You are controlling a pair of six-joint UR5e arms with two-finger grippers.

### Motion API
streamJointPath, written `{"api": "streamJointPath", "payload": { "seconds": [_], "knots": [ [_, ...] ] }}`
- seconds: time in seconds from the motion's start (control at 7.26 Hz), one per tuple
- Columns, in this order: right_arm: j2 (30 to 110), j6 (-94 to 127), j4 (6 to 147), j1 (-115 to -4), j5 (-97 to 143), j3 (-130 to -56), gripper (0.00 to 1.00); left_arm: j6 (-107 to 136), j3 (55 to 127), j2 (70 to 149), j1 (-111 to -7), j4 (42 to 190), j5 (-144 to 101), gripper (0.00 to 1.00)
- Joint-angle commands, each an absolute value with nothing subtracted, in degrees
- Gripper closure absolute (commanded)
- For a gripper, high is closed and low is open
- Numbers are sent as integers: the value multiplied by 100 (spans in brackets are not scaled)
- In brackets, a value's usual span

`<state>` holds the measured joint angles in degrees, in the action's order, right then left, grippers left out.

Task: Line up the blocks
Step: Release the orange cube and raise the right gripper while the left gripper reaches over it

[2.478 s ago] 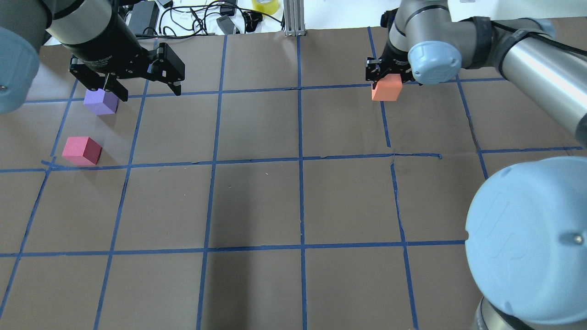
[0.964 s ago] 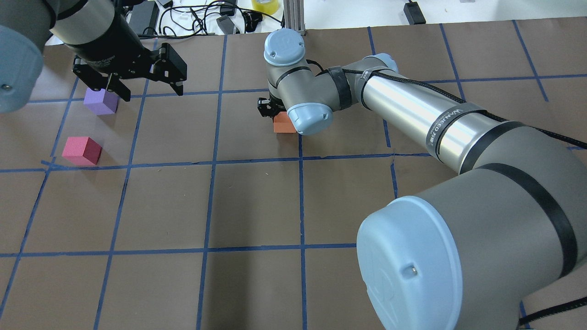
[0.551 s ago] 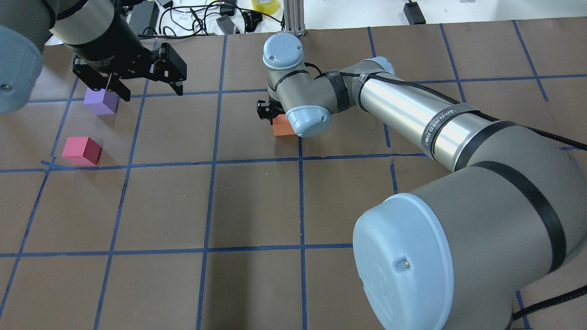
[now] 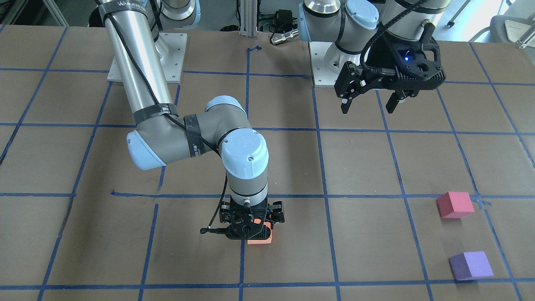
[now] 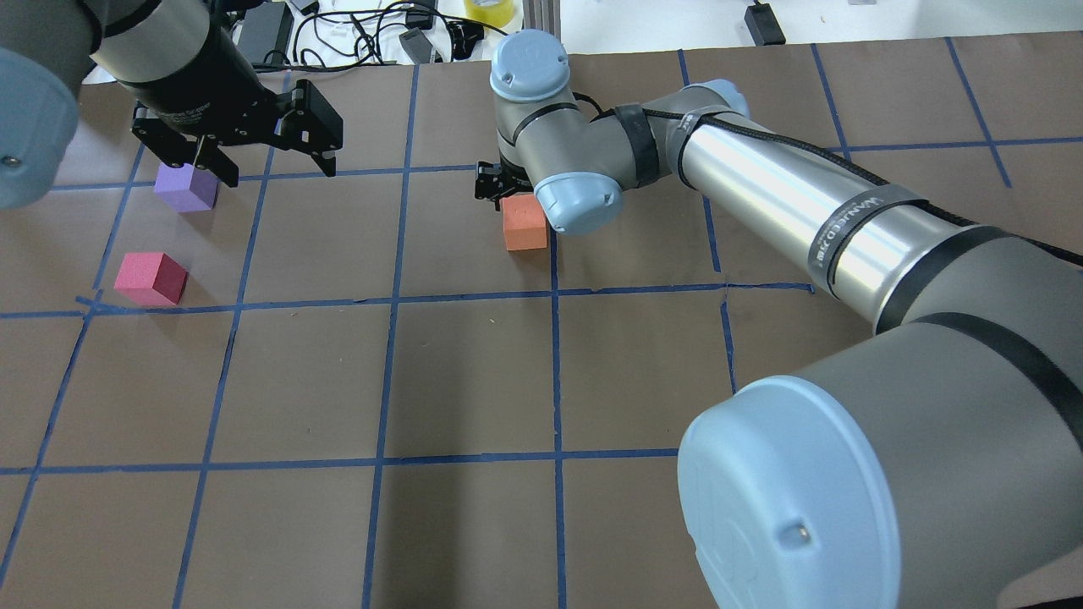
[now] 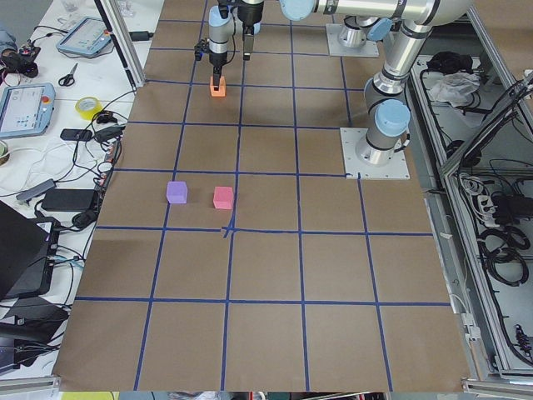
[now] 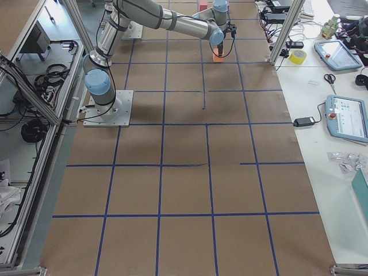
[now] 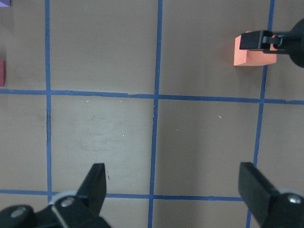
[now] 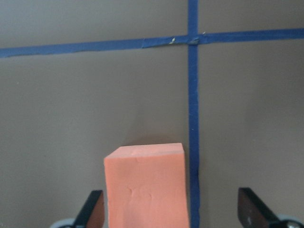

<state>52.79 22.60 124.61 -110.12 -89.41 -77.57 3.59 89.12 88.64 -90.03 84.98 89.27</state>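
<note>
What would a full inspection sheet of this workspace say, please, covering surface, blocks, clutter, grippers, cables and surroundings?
Surface: table covered in brown paper with a blue tape grid.
Job's things: orange block resting on the paper beside a tape line; pinkish-red block and purple block apart from each other at the left arm's end; not in a line yet.
Clutter: yellow tape roll and scissors on the side bench.
Grippers: right gripper open over the orange block; left gripper open, raised, holding nothing.
Cables: black cable strapped along the right arm; loose black cables on the bench.
Surroundings: teach pendant on the bench; aluminium post.
</note>
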Motion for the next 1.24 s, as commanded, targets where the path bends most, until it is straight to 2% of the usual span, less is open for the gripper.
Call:
{"api": "streamJointPath", "payload": {
  "seconds": [0.0,0.41,0.83,1.1],
  "knots": [
    [6008,2110,11658,-10558,-8851,-7787,0,247,8877,8860,-9009,8412,8869,0],
    [7159,145,10575,-9916,-8973,-8146,0,316,8684,8911,-8921,8411,8964,0],
    [8153,-598,9803,-9116,-8974,-8752,0,1169,8684,9901,-9140,7387,8036,0],
    [8367,-545,9764,-9105,-8974,-9209,0,1344,8675,10797,-9709,6385,8138,0]
  ]
}}
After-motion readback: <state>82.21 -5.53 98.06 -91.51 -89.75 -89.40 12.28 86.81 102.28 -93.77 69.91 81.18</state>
